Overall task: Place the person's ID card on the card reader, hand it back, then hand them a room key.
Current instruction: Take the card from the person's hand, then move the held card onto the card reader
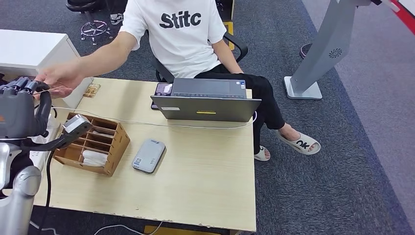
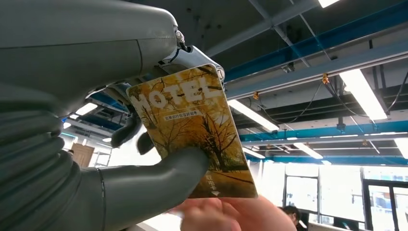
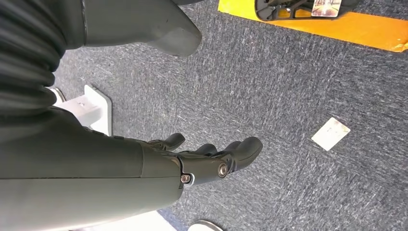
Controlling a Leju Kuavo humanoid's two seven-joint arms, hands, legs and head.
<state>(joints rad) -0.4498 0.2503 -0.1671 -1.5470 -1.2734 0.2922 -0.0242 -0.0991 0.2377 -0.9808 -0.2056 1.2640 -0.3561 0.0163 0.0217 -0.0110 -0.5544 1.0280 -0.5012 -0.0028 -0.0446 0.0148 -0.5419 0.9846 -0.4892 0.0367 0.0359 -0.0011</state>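
Raised at the far left, above the table's left part: grey left hand (image 1: pixel 22 88) gripping a yellow-brown room key card printed "HOTEL" (image 2: pixel 195 130), thumb pressed across the card's face, darker fingers behind it. Meeting it there, the person's outstretched hand (image 1: pixel 61 76), fingertips touching the card's free end in the left wrist view. Seated at the far side of the table: the person in a white T-shirt (image 1: pixel 178 34) with black lettering, on a black office chair (image 1: pixel 235 46).

Hanging low beside the body over dark grey carpet (image 3: pixel 288 91): grey right hand (image 3: pixel 211 161), fingers apart and gently curved, holding nothing. Lying on that carpet nearby, a small pale card or slip (image 3: pixel 330 133), too small to read.

On the light wooden table (image 1: pixel 205 181): a brown cardboard box with divided compartments (image 1: pixel 93 142) at the left, soft white packets or cloths in some of them. Just right of the box, apart from it, a flat light-grey card reader with rounded corners (image 1: pixel 148 155), nothing resting on top. Farther back, near the person, an open grey laptop (image 1: pixel 208 100) facing away, a dark phone-like item (image 1: pixel 162 89) just beside its left edge. Across the table in front of the laptop, a thin white cable (image 1: pixel 147 122). Near the far left corner, a small brownish patterned item (image 1: pixel 91 89). At the right, on the floor, a grey kiosk stand (image 1: pixel 320 54).
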